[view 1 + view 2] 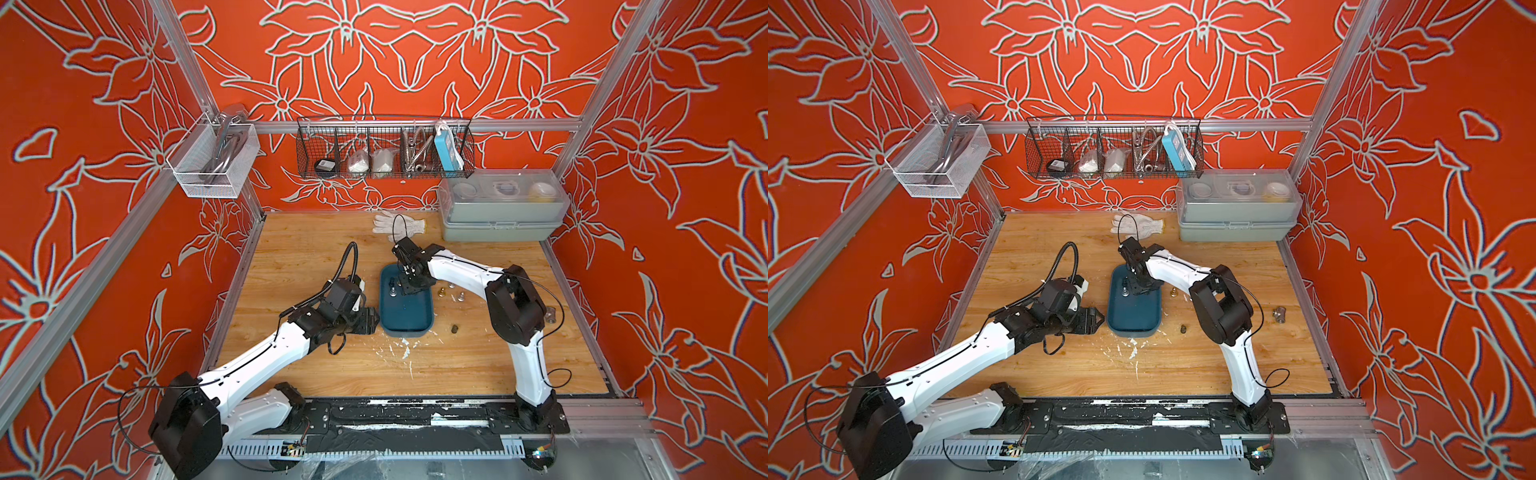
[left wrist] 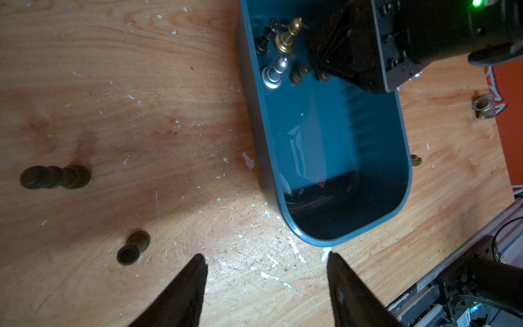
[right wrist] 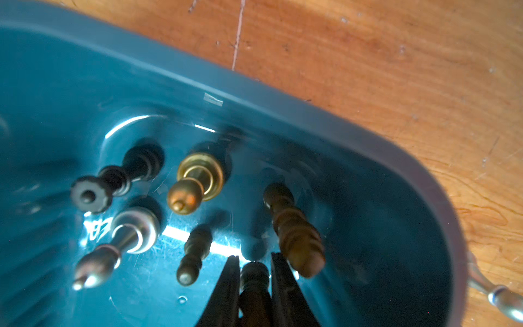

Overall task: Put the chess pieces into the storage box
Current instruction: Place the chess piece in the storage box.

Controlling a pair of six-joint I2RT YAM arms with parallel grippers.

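As end effector [image 3: 254, 258] pinches, piece [image 3: 254, 280] over box [image 3: 283, 119]

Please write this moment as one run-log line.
right gripper: shut on brown piece inside storage box | left gripper: open, empty | table: loose pieces

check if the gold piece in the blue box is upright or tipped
Upright: the gold piece stands on its flared base inside the storage box.

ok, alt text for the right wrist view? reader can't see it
The right gripper is shut on a dark brown chess piece inside the teal storage box. Beside it in the box stand a black piece, a gold piece, a silver piece, a short brown piece and a tall brown piece. Beyond its rim: wooden table.
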